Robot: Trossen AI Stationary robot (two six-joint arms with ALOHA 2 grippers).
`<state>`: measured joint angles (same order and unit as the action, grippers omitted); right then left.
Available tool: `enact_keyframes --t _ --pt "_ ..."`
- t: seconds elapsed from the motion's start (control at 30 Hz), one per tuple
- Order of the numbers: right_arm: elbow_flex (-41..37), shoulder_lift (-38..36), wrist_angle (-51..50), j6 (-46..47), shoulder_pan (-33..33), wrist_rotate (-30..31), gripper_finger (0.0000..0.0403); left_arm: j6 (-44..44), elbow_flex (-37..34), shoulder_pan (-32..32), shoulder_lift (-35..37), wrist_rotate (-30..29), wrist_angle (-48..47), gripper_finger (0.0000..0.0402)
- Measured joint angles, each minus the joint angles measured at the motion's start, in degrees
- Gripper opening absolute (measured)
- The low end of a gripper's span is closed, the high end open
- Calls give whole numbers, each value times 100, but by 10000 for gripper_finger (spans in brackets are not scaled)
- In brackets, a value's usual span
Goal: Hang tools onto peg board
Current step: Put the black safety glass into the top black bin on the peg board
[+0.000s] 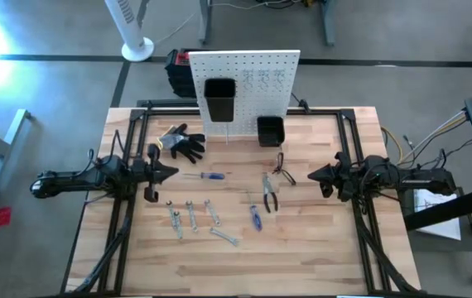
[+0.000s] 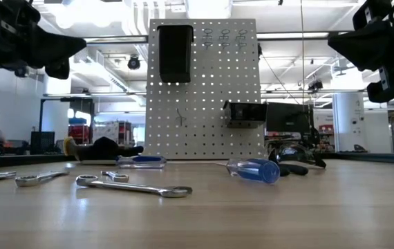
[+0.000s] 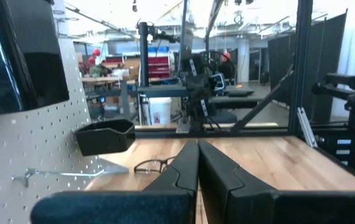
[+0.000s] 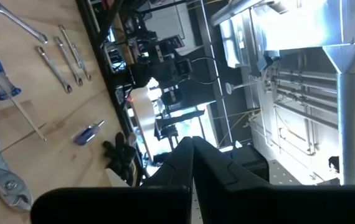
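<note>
Worktop (image 1: 319, 248): light wood. Peg board (image 1: 248, 83) upright at far edge, w/ two black bins (image 1: 219, 98). Left claw (image 1: 172, 172) and right claw (image 1: 312, 175): both pinched closed, empty, raised at opp. sides. Black gloves (image 1: 185, 142) nr board. Tools flat on worktop, none hung: pliers (image 1: 269, 194), blue-handled screwdrivers (image 1: 203, 175), wrenches (image 1: 191, 215) in front-left.
</note>
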<state>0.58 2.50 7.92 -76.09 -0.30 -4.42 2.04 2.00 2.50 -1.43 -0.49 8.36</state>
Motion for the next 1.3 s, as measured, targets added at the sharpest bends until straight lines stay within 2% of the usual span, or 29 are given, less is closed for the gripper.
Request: enact_keyframes --t 0.73,0.83,0.93,1.17,1.23,1.3 --pt "-4 28 -138 2 0 -141 0 46 0 0 0 -52 204 0" --pt "-4 28 -129 285 2 -143 0 44 0 0 0 -52 199 0" --pt "-4 28 -62 1638 2 -143 0 42 0 0 0 -53 197 0" --pt "-4 15 389 7570 2 -151 0 -198 0 0 0 -55 195 0" --pt "-4 21 322 8132 -13 -117 0 -281 0 0 0 -55 190 0" --pt "-4 28 277 7731 -15 57 0 -307 1 0 0 -55 179 0"
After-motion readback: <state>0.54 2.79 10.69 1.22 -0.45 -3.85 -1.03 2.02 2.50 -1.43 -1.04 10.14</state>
